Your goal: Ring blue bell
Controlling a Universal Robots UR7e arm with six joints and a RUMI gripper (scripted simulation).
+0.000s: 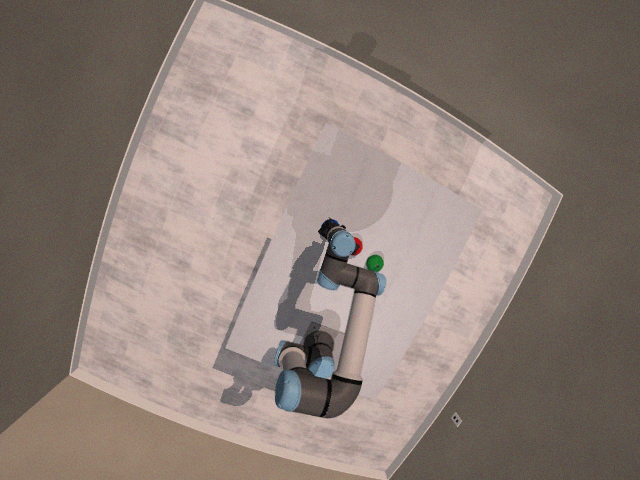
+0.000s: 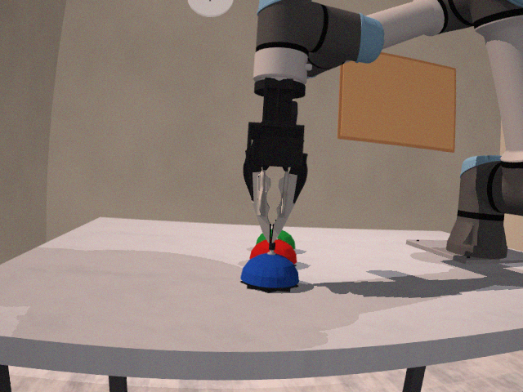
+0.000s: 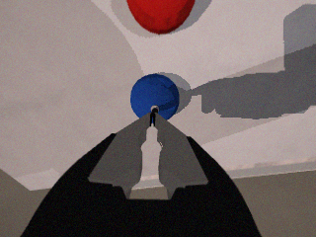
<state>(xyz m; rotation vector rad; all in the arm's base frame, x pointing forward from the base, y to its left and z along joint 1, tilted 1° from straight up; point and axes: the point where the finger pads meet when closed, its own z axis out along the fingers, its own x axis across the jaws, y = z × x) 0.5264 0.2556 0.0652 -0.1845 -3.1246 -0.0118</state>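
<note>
The blue bell (image 2: pixel 269 273) (image 3: pixel 157 91) sits on the white table (image 2: pixel 127 295), nearest the exterior camera. It has a small pale button (image 2: pixel 270 253) (image 3: pixel 154 108) on top. My gripper (image 2: pixel 271 246) (image 3: pixel 152 114) is shut and empty. It points straight down with its tips on or just above the blue bell's button; I cannot tell whether the button is pushed down. The red bell (image 2: pixel 288 253) (image 3: pixel 160 12) (image 1: pixel 358 242) stands right behind the blue one, and the green bell (image 2: pixel 288 238) (image 1: pixel 375 262) stands behind that. In the overhead view my wrist hides the blue bell.
The three bells stand in a close row. The arm's base (image 2: pixel 477 236) is mounted at the table's right end. An orange board (image 2: pixel 396 103) hangs on the back wall.
</note>
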